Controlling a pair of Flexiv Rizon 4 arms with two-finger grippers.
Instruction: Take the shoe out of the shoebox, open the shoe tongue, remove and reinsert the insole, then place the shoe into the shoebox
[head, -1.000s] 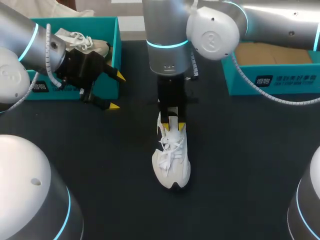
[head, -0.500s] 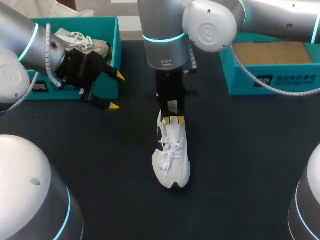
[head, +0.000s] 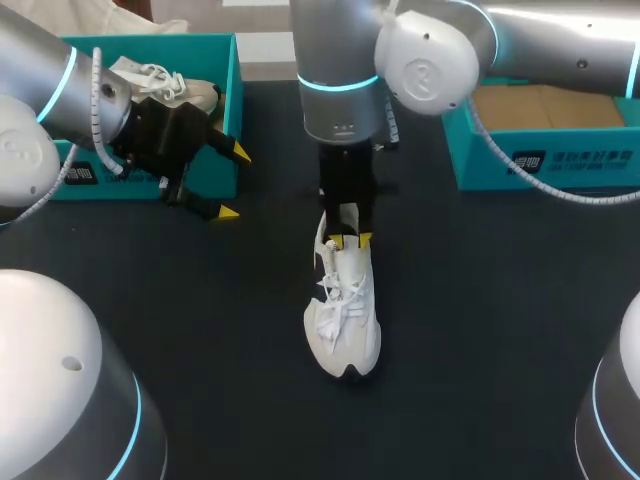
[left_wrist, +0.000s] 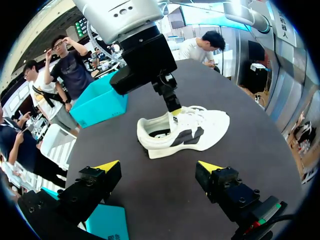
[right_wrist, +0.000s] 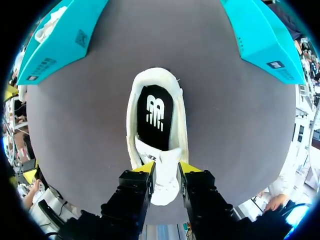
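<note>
The black table (head: 500, 300) carried everything. The right arm (head: 340, 80) came in from the right side and reached past the middle, its last link standing upright with the right gripper (head: 350, 240) pointing straight down over the tongue of the shoe (head: 343, 320). The left arm (head: 40, 80) entered from the left and was held well above the table, slanting downward at the left shoebox (head: 232, 90), with the left gripper (head: 234, 182) aimed across the table toward the shoe.

The white shoe stood on its sole near the middle of the table, between the two boxes and apart from both, its toe pointing away from the right arm. In the right wrist view the right gripper (right_wrist: 166, 172) had its two yellow-tipped fingers pressed against either side of the tongue (right_wrist: 165, 162), pinching it. Ahead of the fingers, the black insole (right_wrist: 156, 117) lay flat inside the shoe's opening. In the left wrist view the left gripper (left_wrist: 159, 167) had its fingers spread wide with nothing between them, and the shoe (left_wrist: 200, 132) lay side-on well ahead of it.

The left shoebox, teal, held a second white shoe (head: 165, 85). The right shoebox (head: 540, 160), also teal, showed brown cardboard (head: 540, 105) inside.
</note>
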